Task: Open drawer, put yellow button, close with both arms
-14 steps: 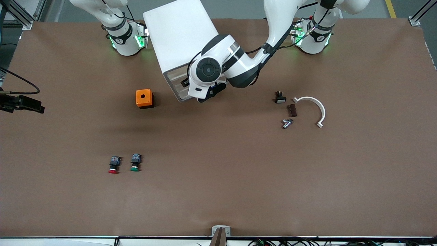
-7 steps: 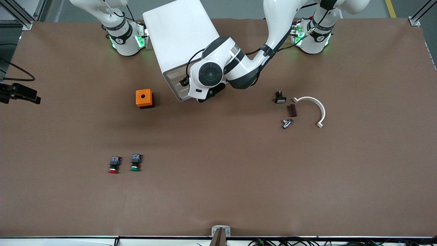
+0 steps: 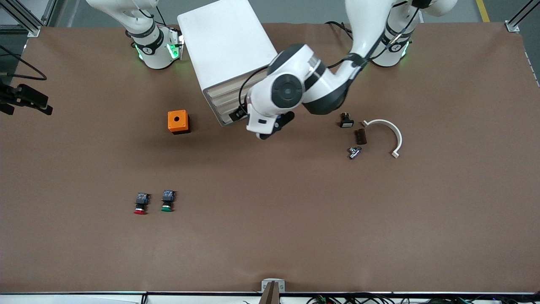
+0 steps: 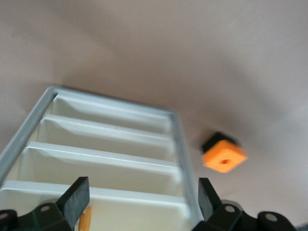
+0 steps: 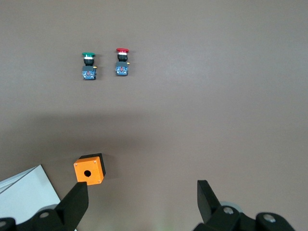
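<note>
The big white cabinet (image 3: 225, 55) stands near the robots' bases. From the front view you see the beige drawer fronts and the left arm's wrist low in front of them. The left gripper (image 3: 270, 128) is hard to see there. The left wrist view shows more: the left gripper (image 4: 142, 197) has its two fingers spread wide, right in front of the top drawer (image 4: 130, 211). A bit of orange, maybe the yellow button (image 4: 85, 219), peeks out by one finger, but I cannot tell for sure.

The right gripper (image 5: 142, 197) shows at the left edge of the front view and in the right wrist view, fingers spread and holding nothing. It hangs high over the table, off to one side of the orange box (image 5: 89, 169). That view also shows the red button (image 5: 122, 62) and the green button (image 5: 88, 66), side by side.
</note>
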Available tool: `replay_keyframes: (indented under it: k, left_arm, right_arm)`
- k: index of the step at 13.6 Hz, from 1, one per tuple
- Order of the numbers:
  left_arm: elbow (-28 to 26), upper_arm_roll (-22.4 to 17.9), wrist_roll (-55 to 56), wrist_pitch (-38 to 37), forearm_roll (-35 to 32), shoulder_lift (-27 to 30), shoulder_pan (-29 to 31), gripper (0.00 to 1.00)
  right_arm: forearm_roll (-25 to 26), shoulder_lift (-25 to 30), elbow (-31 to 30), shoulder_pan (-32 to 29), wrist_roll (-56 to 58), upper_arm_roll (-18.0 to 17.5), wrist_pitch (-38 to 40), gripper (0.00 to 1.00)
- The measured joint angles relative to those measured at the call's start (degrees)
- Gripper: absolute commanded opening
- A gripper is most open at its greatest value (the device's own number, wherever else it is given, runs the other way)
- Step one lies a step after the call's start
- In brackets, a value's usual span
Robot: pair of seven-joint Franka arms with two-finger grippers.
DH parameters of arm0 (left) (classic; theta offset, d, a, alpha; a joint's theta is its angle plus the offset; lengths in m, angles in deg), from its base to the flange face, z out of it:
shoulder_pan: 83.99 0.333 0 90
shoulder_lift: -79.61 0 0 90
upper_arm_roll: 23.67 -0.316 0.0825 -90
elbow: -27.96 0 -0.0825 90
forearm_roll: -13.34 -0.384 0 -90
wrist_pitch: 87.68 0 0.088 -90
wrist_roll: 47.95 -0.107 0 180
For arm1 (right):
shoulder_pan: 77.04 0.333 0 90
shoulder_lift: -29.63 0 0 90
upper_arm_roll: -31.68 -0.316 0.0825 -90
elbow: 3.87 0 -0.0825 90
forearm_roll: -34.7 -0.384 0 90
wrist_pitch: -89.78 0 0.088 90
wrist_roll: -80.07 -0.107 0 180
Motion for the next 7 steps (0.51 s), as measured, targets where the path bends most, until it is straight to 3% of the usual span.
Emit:
replay_keyframes:
  k: [3,7]
  left_arm:
    - [1.0,0.0,-5.2,-2.3,-3.0,7.6,6.8,0.99]
    - [0.8,-0.2,-22.6,-18.1,-5.5,17.3,17.4,0.99]
  right_arm:
    - [0.0,2.5,-1.6,0.2,0.1,-0.2,0.0,1.0]
    - [0.0,2.7,-2.2,1.5,0.1,-0.3,-0.5,1.0]
